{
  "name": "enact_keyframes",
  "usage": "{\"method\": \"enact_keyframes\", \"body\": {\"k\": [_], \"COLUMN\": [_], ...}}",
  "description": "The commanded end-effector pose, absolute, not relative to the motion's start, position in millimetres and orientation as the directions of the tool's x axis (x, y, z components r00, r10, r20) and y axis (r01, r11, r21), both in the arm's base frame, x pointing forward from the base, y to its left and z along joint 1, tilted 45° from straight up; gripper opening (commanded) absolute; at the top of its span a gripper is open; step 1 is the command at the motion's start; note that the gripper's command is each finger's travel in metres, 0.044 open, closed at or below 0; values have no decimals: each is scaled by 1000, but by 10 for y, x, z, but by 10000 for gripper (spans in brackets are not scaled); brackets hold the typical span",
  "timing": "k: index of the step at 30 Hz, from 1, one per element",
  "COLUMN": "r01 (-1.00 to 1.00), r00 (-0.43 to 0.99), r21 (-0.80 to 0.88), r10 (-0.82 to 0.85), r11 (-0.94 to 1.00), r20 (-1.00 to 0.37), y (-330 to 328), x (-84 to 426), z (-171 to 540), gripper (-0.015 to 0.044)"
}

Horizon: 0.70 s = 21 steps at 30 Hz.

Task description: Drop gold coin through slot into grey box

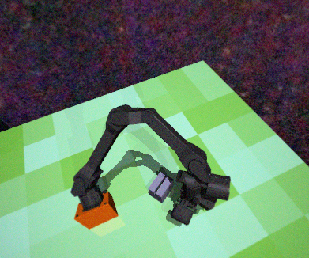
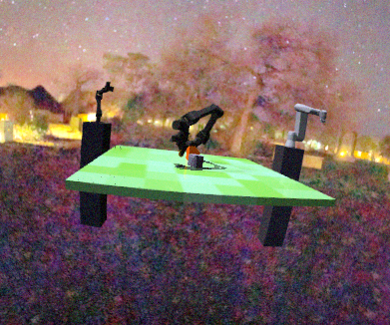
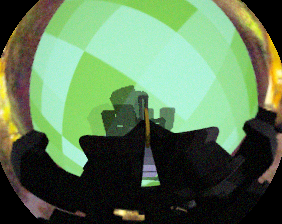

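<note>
My gripper (image 3: 145, 123) (image 2: 182, 154) is shut on the gold coin (image 3: 147, 125), which shows edge-on as a thin upright strip between the fingertips in the wrist view. The gripper hangs above the table, with its shadow below. The dark-green holder (image 3: 141, 104) shows as a small narrow shape beyond the coin, within the shadow; it is hard to make out. The closed grey box (image 1: 160, 187) (image 2: 195, 161) has a dark slot across its lid and stands beside the gripper. Part of it shows between the fingers in the wrist view. In the top view the arm hides the coin and holder.
The arm's orange base block (image 1: 97, 214) (image 2: 192, 152) stands on the green checkered table (image 1: 18, 198) (image 2: 128, 189). Two other small arms, one black (image 2: 99, 102) and one grey (image 2: 302, 120), stand on dark pillars beyond the table's sides.
</note>
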<state>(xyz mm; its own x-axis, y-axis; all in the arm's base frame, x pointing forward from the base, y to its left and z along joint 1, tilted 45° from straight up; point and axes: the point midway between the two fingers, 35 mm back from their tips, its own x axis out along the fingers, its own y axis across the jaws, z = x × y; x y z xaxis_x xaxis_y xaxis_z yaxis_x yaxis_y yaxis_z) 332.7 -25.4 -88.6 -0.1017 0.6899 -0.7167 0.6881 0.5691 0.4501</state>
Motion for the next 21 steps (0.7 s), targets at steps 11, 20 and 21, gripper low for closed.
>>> {"method": "enact_keyframes", "body": {"k": [11, 20, 21], "r01": [683, 476, 445], "r00": [-103, -103, -103], "r21": [451, 571, 585], "r10": [687, 687, 687], "r11": [574, 669, 678], "r20": [-719, -719, -719], "y": [-492, -486, -485], "x": [3336, 3341, 3341], "z": [-631, -625, -624], "gripper": [0, 0, 0]}}
